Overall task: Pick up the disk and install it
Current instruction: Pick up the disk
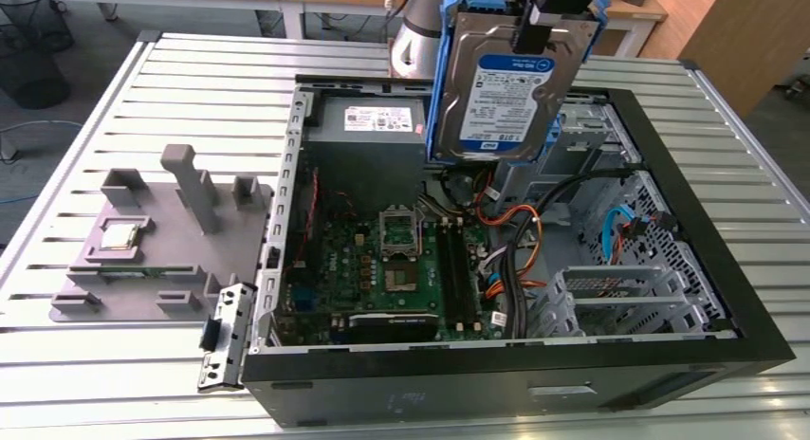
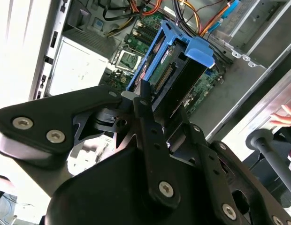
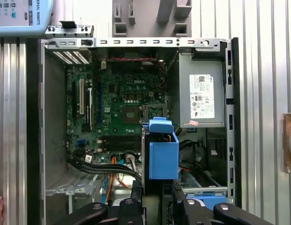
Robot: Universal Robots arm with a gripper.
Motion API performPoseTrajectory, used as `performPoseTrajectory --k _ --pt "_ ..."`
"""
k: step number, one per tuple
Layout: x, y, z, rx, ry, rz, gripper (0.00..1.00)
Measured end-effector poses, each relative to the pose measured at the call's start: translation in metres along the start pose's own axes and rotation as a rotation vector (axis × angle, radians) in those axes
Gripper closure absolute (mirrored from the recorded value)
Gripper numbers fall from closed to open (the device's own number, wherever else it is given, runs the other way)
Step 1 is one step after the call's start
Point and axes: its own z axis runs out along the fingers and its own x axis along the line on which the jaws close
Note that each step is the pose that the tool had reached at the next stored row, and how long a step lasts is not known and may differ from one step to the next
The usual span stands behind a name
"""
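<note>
Bright, even light in the exterior view, soft sheen on the flat silver, blue-bracketed disk (image 1: 506, 84). In the second wrist view, ribbed silver metal table (image 2: 19, 56) bleached white by glare.

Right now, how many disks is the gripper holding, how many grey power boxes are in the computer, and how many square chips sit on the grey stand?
Disk in gripper: 1
Power-supply box: 1
Processor chip: 1
Total: 3

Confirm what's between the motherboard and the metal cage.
Cables, orange and black, run between motherboard and metal cage; seen in the exterior view.
</note>
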Motion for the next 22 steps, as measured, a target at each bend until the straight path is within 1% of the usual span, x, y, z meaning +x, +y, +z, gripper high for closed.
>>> performPoseTrajectory --k 17,18,22 --pt "0.0334 -0.0014 -0.0006 0.0 -0.0013 0.0 0.65" --pt "0.0376 -0.0018 -0.0006 0.0 -0.0016 0.0 0.65" --pt "0.0466 -0.0025 -0.0007 -0.0001 -0.0019 0.0 0.65"
